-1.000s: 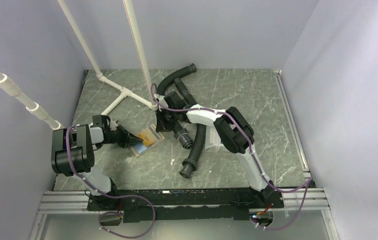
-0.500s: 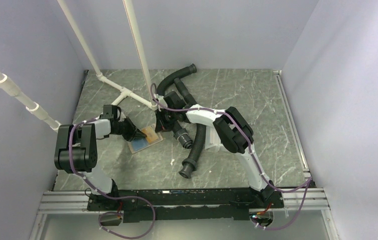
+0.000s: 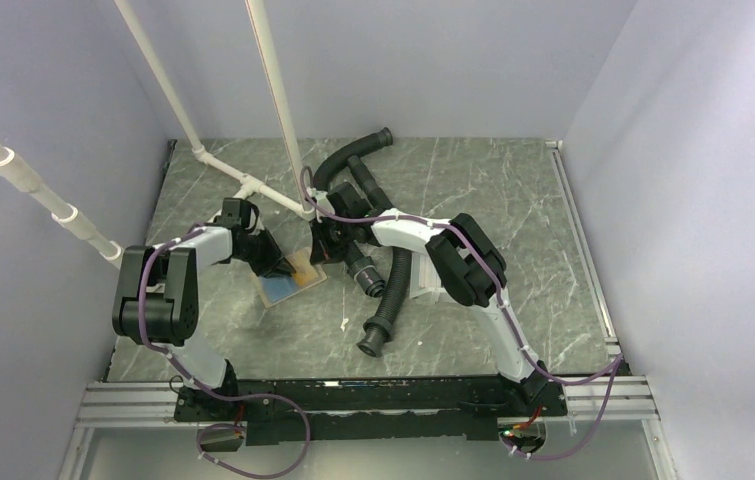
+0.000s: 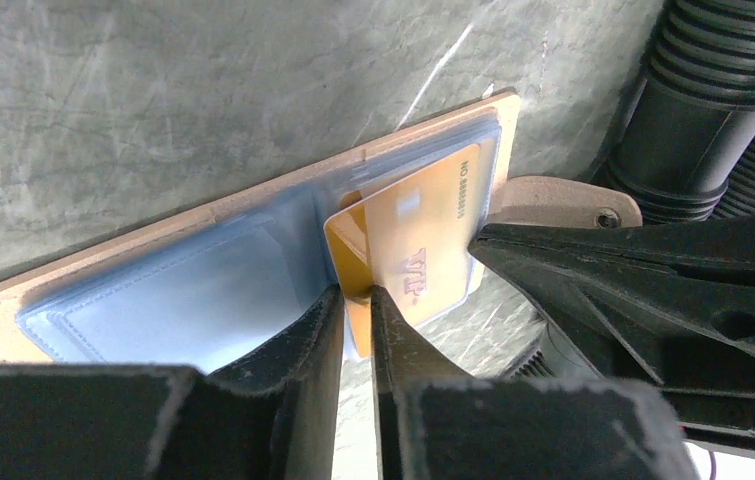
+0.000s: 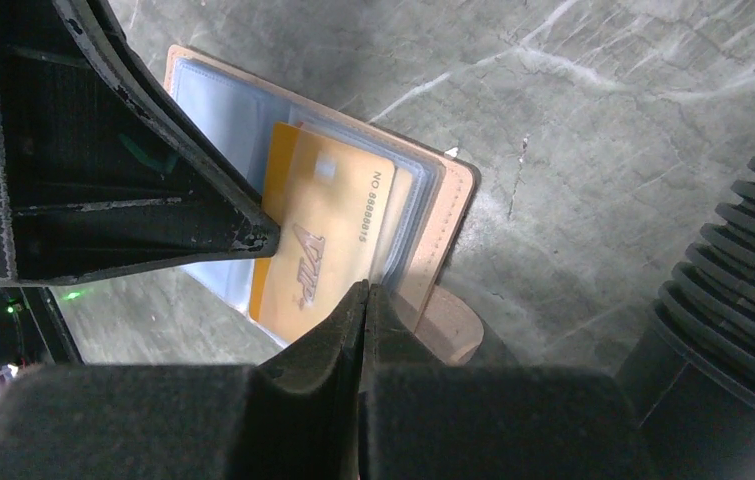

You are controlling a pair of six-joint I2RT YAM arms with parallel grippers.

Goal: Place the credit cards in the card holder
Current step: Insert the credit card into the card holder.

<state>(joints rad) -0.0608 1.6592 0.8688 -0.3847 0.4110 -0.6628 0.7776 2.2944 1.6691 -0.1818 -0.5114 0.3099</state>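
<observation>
Insertion step: left gripper jaws nearly closed, pinching orange-yellow credit card half inside card holder. Right gripper fully closed, pressing holder edge. Next: push card deeper.

the card holder lies open on the surface, a credit card partly in its right half, corrugated hoses to its right.

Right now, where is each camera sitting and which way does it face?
Top external: above and behind the arms, looking down on the table; both arms show.
Left wrist: on the left arm, facing the yellow card; left end effector shows.
Right wrist: on the right arm, facing the open wallet; right end effector shows.
Both wrist views share card and wallet.
</observation>
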